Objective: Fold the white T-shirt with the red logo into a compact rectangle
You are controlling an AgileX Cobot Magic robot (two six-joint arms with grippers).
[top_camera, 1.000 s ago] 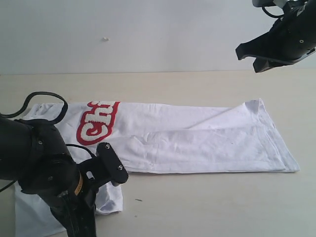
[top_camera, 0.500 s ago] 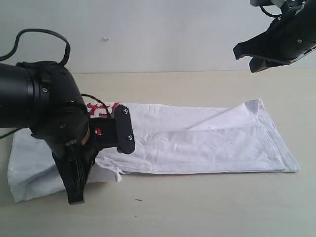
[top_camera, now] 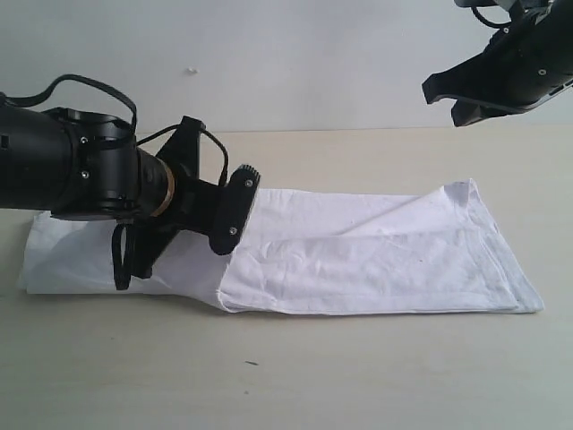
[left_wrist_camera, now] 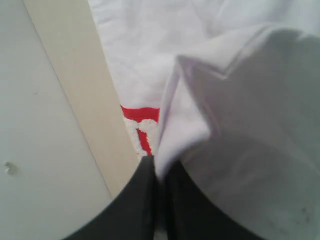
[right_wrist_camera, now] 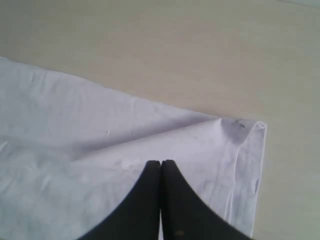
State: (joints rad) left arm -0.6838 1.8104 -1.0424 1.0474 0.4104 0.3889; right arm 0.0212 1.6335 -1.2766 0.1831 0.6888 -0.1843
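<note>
T-shirt (top_camera: 376, 260) flat on table (top_camera: 358, 376); left end effector (left_wrist_camera: 159, 167) over left half, right end effector (top_camera: 443, 100) above right end.

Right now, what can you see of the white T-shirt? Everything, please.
The white T-shirt looks like soft cotton, folded lengthwise into a long band lying flat across the table. Its right end shows stitched hems with one corner turned over. The left gripper is shut on a lifted fold at the left end, beside a sliver of the red logo. The right gripper hangs above, clear of it.
</note>
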